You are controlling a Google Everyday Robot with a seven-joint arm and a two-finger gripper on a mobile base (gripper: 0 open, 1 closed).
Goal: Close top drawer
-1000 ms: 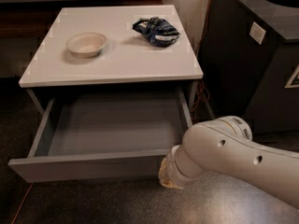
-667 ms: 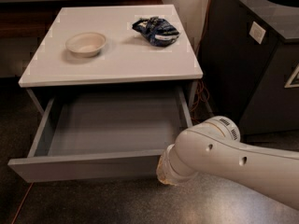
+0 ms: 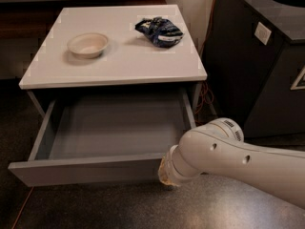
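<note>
The top drawer (image 3: 90, 168) is pulled far out from under the white tabletop (image 3: 114, 66). It is a wide, shallow grey box with a plain flat front panel, and it looks empty inside. My white arm (image 3: 224, 151) reaches in from the right and ends at the right end of the drawer's front panel. The gripper itself is hidden behind the arm's wrist, against or just below the front panel.
A cream bowl (image 3: 87, 44) and a crumpled blue snack bag (image 3: 158, 31) lie on the tabletop. A tall dark bin (image 3: 259, 56) stands close to the right of the table. Red cables (image 3: 206, 99) hang between them. The floor is dark speckled stone.
My arm has moved a little to the left along the drawer's front panel. The drawer stays pulled out about as far as before.
</note>
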